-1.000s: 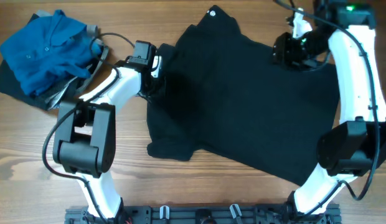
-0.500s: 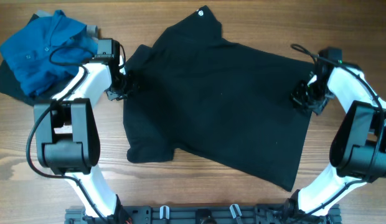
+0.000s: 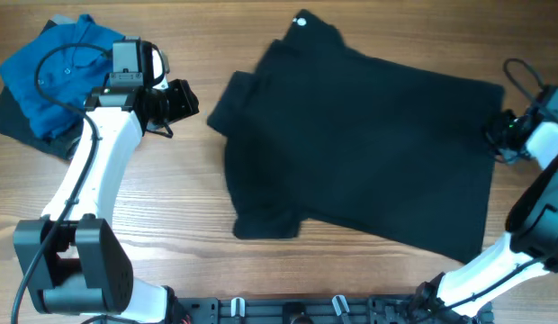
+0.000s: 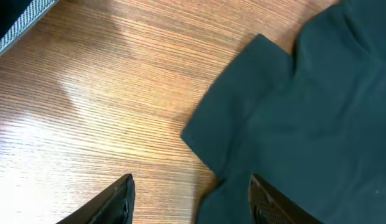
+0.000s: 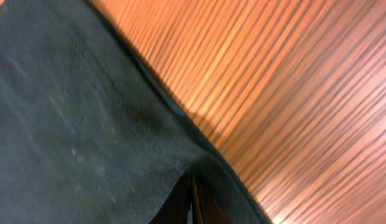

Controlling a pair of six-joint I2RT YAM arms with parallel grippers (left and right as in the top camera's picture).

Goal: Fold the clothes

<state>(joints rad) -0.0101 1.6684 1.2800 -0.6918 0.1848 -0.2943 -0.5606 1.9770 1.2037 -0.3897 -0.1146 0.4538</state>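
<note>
A black shirt (image 3: 360, 144) lies spread flat on the wooden table, collar end at the left and sleeves pointing to the far and near sides. My left gripper (image 3: 183, 99) is open and empty, a little left of the collar end. In the left wrist view the collar end lies ahead and off to the right, not touching my spread fingers (image 4: 112, 199). My right gripper (image 3: 498, 135) is at the shirt's right edge, shut on the fabric. In the right wrist view the black cloth (image 5: 87, 112) is pinched at the gripper (image 5: 192, 202).
A crumpled blue shirt (image 3: 58, 72) lies on a dark folded garment (image 3: 13, 121) at the far left corner. Bare wood (image 3: 171, 207) shows left of and in front of the black shirt. A rail (image 3: 288, 310) runs along the near edge.
The black shirt has slid to the right, pulled by my right gripper. My left gripper has let go of the collar end, opened and drawn back to the left.
</note>
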